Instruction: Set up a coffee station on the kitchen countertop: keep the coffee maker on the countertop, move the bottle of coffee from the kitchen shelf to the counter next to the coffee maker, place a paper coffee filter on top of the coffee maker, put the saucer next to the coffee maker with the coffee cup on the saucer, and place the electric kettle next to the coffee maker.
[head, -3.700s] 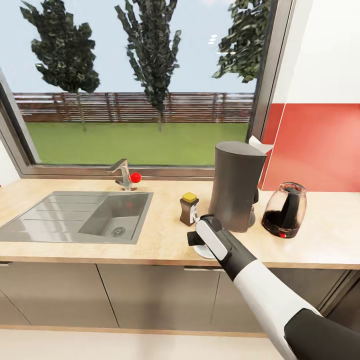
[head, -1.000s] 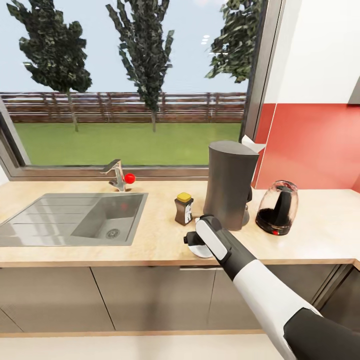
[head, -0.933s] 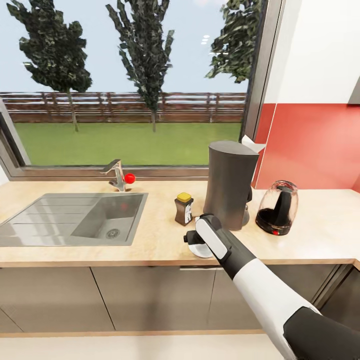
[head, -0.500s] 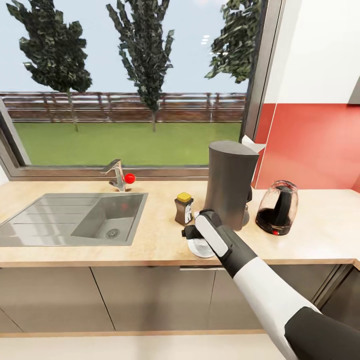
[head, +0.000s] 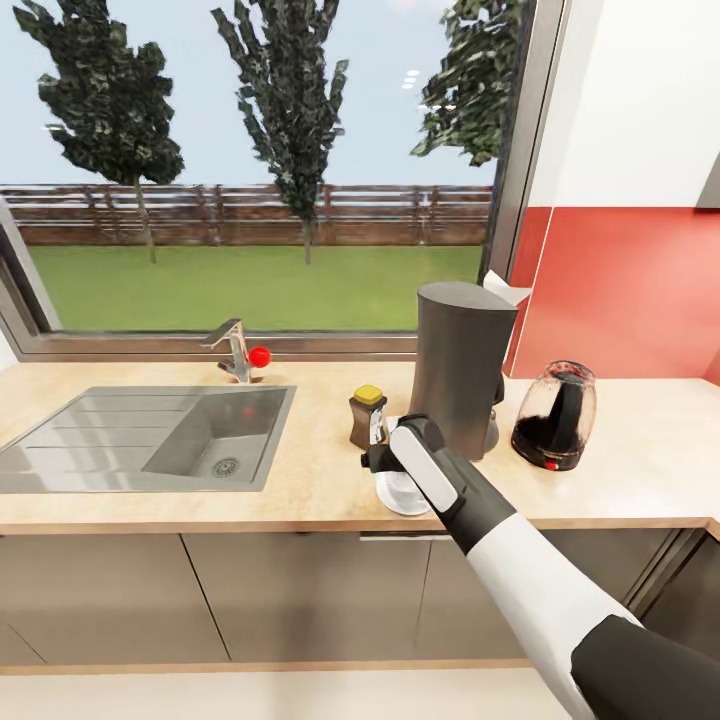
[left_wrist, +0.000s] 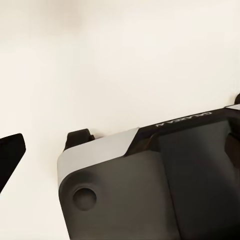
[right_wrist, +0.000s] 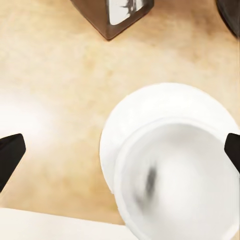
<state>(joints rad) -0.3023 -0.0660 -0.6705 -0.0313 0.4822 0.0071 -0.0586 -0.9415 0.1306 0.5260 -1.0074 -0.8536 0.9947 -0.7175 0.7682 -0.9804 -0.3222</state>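
Note:
The dark grey coffee maker (head: 462, 372) stands on the countertop (head: 300, 480). A white paper filter (head: 508, 292) peeks out behind its top. The brown bottle of coffee (head: 368, 417) with a yellow lid stands to its left, and the glass electric kettle (head: 555, 415) to its right. In front lies the white saucer (head: 411, 505) with the white coffee cup (head: 397, 489) on it. My right gripper (head: 373, 462) hovers open just above the cup. The right wrist view looks down on the cup (right_wrist: 180, 185), saucer (right_wrist: 150, 112) and bottle (right_wrist: 112, 15), with the right gripper (right_wrist: 121, 152) holding nothing. The left gripper (left_wrist: 120, 150) hangs beside my own grey body.
A steel sink (head: 150, 435) with a tap (head: 235, 350) takes up the counter's left half. A window runs behind it and a red backsplash (head: 620, 290) behind the kettle. Bare counter lies between sink and bottle, and right of the kettle.
My right gripper has risen slightly off the cup and drifted back-left toward the bottle. The cup stays on the saucer. Since the oldest frame the camera itself shifted.

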